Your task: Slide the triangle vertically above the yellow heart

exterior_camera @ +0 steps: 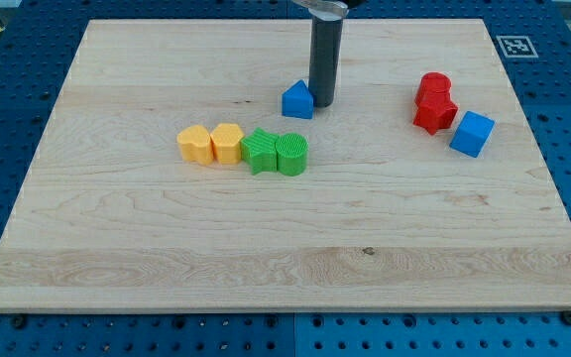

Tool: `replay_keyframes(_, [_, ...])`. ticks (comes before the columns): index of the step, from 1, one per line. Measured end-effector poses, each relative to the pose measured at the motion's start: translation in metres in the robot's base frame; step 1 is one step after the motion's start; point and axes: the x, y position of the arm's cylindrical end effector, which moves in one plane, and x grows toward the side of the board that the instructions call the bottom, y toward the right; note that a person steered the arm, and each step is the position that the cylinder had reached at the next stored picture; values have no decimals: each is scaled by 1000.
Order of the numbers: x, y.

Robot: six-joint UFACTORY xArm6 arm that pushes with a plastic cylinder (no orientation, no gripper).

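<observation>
A small blue triangle block [297, 100] sits on the wooden board [117, 248], above the view's centre. My tip [322, 103] rests on the board just right of the triangle, touching or almost touching its right side. The dark rod rises from there to the view's top edge. Two yellow blocks lie side by side, left of and below the triangle. The left one [195, 144] looks like the yellow heart. The right one [227, 142] looks like a hexagon.
A green star [261, 151] and a green round block [291, 154] continue the yellow row to the right. Two red blocks [434, 99] are stacked close together at the view's right, with a blue cube [472, 133] beside them. A blue perforated table surrounds the board.
</observation>
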Motion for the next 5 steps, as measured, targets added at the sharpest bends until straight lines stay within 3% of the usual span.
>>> replay_keyframes(2, [0, -35])
replay_keyframes(4, [18, -19])
replay_keyframes(5, [24, -62])
